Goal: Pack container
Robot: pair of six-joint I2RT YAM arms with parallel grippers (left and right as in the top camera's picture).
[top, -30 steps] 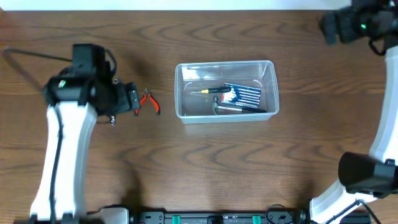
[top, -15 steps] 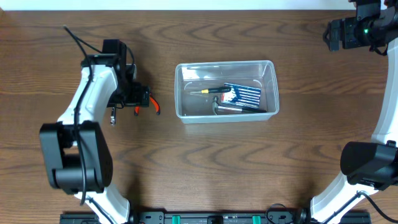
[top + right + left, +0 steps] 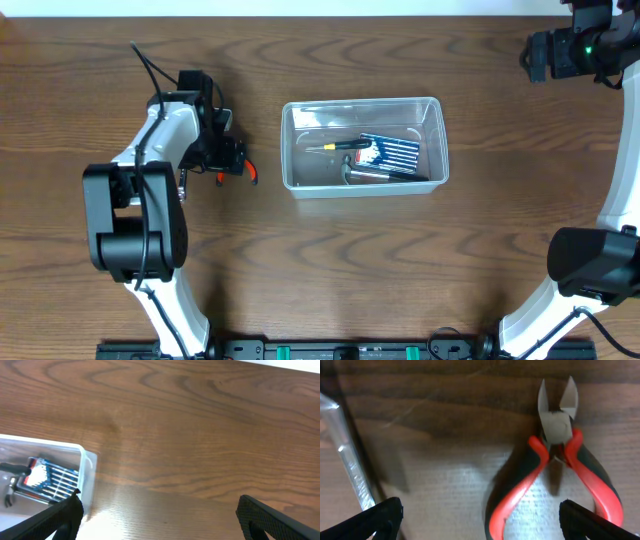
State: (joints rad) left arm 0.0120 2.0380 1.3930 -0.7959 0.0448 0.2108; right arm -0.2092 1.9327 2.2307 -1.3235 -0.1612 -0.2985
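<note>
L gripper (image 3: 479,510) is hanging low over the pliers (image 3: 559,427), fingers spread wide and gripping nothing. Pliers are lying flat on the table (image 3: 400,260), left of the container (image 3: 360,101), near it but not touching. Their red/black handles are splayed and the cutter tips are slightly parted.

Risks, as judged:
- Pliers are sitting off-centre btw the fingers, toward the one at the wrist view's right edge. That finger is prob going to land on a handle instead of outside it, w/ the tool skidding or twisting out.
- Squeezing splayed handles is likely making them scissor shut mid-grip, loosening the hold.
- A thin shiny metal piece (image 3: 351,462) is lying by the other finger and could be getting nudged or pinched along.
- On the carry, a weak hold is risking a drop short of the rim, or a clip that shoves the tub.

Container is sitting mid-table, upright, no lid on it. It is holding a yellow/black screwdriver (image 3: 338,146), a blue striped pack (image 3: 392,152) (contents too small to tell) and a silver tool (image 3: 368,175) by the near wall. All are crowding centre/right, so the left end is looking free for the pliers.

R gripper (image 3: 157,510) is hovering well apart near the table's far right corner, fingers apart and holding nothing.
</note>
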